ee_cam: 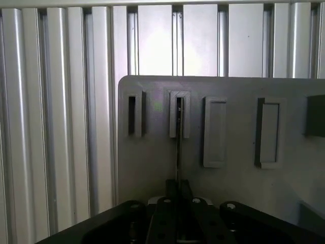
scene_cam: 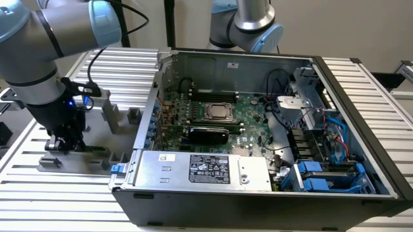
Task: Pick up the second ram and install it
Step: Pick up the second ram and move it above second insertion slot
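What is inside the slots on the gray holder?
One slot holds the second ram, a thin stick seen edge-on. The slot beside it looks empty. The gripper, closed on the ram, covers its near end.

No word, brand or number can be read. A black label (scene_cam: 210, 170) with white print and small marks is seen on the top of the silver power supply (scene_cam: 253, 175), but its print is too fine to be made out. A small white sticker (scene_cam: 166, 157) is placed on the same top, toward the exterior view's left of the black label. Beyond the power supply, a pale sticker (scene_cam: 233, 63) is seen on the far inner wall of the computer case (scene_cam: 361, 113), also illegible.
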You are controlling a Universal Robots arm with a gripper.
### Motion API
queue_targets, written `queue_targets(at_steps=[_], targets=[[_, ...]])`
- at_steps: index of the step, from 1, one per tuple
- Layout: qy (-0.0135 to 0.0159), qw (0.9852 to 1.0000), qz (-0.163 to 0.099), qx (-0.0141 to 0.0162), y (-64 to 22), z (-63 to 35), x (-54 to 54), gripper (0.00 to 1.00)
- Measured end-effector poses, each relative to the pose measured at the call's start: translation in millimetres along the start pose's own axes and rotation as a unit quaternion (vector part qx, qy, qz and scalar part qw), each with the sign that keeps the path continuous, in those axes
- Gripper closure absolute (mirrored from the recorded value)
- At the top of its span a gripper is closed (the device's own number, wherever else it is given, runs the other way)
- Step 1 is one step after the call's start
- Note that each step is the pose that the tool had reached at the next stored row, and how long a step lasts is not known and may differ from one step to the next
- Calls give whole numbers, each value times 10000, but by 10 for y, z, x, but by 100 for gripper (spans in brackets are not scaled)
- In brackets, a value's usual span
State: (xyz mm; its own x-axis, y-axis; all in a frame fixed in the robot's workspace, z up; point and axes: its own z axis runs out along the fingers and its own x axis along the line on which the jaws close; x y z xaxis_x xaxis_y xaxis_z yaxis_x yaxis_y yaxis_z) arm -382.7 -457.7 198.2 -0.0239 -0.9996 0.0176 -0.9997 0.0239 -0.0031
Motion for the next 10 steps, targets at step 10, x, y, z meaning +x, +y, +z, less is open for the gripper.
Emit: queue_targets(at_steps=[10], targets=[[0,10000,0,0,-2,-407,7,100]])
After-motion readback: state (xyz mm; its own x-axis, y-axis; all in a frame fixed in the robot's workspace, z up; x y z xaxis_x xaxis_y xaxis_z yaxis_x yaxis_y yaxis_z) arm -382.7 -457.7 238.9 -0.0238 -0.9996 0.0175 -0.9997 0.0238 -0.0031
